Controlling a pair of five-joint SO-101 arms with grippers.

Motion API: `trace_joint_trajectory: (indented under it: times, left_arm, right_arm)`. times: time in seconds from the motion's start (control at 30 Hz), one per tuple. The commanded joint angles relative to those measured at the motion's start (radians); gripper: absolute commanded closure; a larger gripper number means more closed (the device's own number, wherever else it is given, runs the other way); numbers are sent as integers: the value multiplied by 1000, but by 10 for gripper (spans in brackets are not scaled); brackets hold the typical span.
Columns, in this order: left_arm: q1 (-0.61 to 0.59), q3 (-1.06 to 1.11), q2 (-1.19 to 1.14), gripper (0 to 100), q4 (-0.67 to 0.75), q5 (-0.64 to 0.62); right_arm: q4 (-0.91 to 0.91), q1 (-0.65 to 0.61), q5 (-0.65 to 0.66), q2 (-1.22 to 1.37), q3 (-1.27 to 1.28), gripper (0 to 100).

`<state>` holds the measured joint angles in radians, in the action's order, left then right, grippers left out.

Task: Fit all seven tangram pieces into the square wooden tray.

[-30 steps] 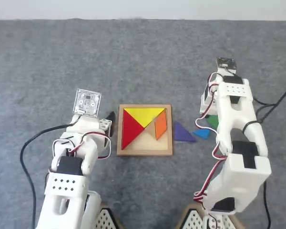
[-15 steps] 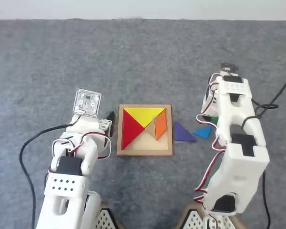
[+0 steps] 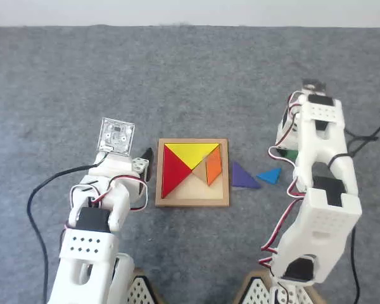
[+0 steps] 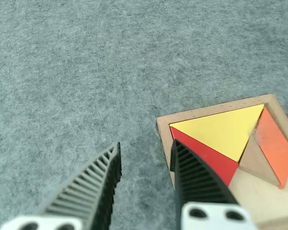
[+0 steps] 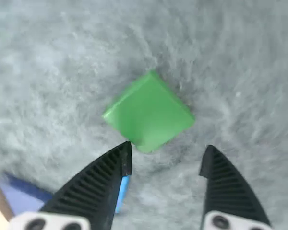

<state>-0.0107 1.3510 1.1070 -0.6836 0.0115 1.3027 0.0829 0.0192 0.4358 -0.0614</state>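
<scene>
Green square point(image 5: 149, 111) lies flat on the table point(image 3: 82, 76), well apart from the wooden tray point(image 3: 192, 201), beyond the blue triangle point(image 3: 270, 175). It looks light, stiff, thin and slick, so I'd pinch it across two opposite straight edges, not the corners. My right jaws hang partly open over it, holding nothing. My left jaws, open and empty too, sit beside the tray's corner.

L tool point(image 4: 144, 172) agape beside tray point(image 4: 164, 125)
</scene>
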Motion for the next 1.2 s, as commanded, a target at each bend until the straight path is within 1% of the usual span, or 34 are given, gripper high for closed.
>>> trace_joint_trajectory:
  times: [0.0,0.13,0.2,0.27,0.4,0.6,0.7,0.77,0.9,0.93,1.07,1.17]
  left_arm:
    - [-6,-8,28,837,29,-9]
    - [-6,-8,28,837,29,-9]
    - [-6,-8,28,837,29,-9]
    - [-6,-8,26,837,29,-9]
    - [-6,-8,26,837,29,-9]
    - [-6,-7,23,837,31,-8]
    - [-6,-7,23,837,31,-8]
    - [-6,-7,23,837,31,-8]
    - [-6,-7,23,837,31,-8]
    - [-6,-7,23,837,31,-8]
    - [-6,-7,25,837,31,-8]
    - [-11,-8,28,837,31,-8]
  right_arm:
    - [81,-36,229,-22,-138,710]
    - [105,-74,465,-19,-199,676]
    - [94,-84,554,-12,-201,674]
    - [93,-88,606,16,-201,676]
    - [91,-74,664,96,-199,676]
    - [33,-35,667,199,-204,677]
    - [31,-12,666,225,-204,689]
    - [33,1,654,225,-204,742]
    - [27,1,592,213,-204,917]
    - [27,-4,585,203,-204,941]
    - [38,-36,531,127,-204,935]
    - [68,-94,486,22,-196,937]
